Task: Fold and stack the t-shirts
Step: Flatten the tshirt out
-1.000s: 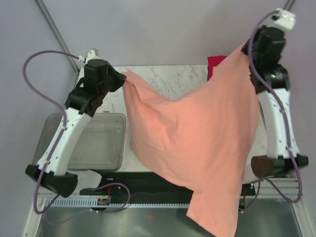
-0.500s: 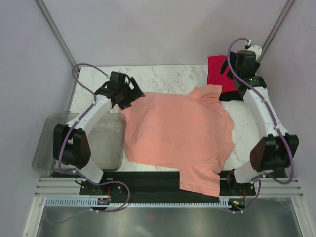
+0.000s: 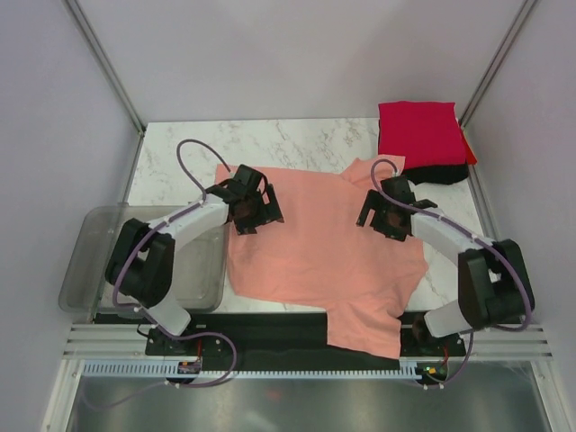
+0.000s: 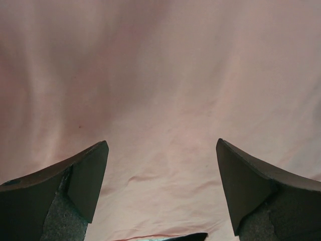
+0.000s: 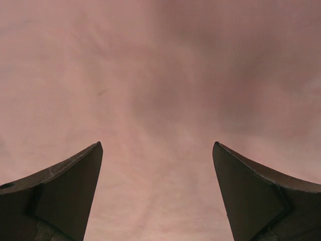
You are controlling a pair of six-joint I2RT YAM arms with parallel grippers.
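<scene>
The red t-shirt (image 3: 419,130) is covering most of the black t-shirt (image 3: 437,173). The left arm (image 3: 180,221) is hiding part of the grey tub (image 3: 85,261); both wrist views are cropping the salmon-pink t-shirt (image 3: 324,243).

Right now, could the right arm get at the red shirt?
Probably yes. The right gripper hangs open over the pink shirt, holding nothing. The red shirt lies uncovered atop the black shirt just beyond it, with nothing between.

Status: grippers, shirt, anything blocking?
Left gripper, right gripper open over pink t-shirt. Shirt spread flat, unfolded, corner hanging off table. Red t-shirt folded far right; no blockers seen.
</scene>
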